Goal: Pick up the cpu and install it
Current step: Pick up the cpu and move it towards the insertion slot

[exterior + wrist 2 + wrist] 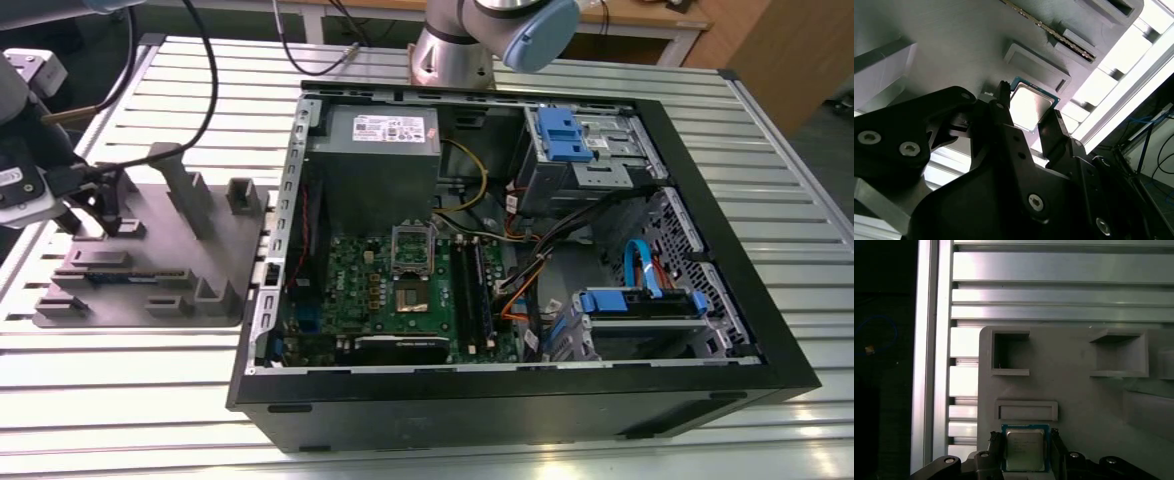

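Ribbed aluminium slats make up your table (160, 400), bright and reflective, and on it you have a grey moulded tray (147, 250) with upright posts and rectangular pockets. To the exterior view's right of that tray sits an open black computer case (534, 400). It shows you a green motherboard (400, 285), a grey boxy power supply (380, 150) and blue plastic drive brackets (561, 135). Beyond the tray, past the case's far side, you can see the arm's pale base (454, 50). The gripper (110, 215) is down over the tray. The cpu (1025, 450) is a flat square with a dull silver lid and a thin blue rim, lying on the tray's matte surface just beside a shallow rectangular frame (1026, 411). In both wrist views the black fingers (996, 447) stand one on each side of the chip, and you see no gap between them and its two opposite edges. The jaws are closed onto the cpu (1029, 107), narrowed to just its width.
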You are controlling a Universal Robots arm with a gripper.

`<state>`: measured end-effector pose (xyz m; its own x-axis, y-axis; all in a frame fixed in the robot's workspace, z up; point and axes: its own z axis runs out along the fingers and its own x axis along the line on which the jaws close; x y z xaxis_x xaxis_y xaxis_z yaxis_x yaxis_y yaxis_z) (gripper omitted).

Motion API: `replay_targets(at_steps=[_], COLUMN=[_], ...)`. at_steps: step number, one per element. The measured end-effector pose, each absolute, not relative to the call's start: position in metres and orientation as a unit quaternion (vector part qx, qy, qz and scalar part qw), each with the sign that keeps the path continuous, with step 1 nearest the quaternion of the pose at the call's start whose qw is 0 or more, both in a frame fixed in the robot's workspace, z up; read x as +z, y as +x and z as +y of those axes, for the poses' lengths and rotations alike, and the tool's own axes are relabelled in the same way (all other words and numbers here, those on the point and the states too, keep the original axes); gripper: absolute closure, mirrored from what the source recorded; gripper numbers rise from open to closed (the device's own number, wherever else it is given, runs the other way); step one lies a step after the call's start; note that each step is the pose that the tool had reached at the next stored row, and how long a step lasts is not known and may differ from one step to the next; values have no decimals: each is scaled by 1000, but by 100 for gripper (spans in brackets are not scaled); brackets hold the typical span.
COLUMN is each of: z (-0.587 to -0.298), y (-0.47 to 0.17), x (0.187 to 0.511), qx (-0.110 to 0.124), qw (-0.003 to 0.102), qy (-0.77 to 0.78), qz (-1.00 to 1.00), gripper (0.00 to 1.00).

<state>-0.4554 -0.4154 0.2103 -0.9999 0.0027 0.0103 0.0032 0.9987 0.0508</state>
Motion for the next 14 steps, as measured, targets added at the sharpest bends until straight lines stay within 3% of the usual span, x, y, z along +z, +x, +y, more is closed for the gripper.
replay_targets(at_steps=[14], z=[-415], y=[-455], x=[215], qx=[-25], qw=[5], qy=[-1], qz=[-1000], gripper=[53])
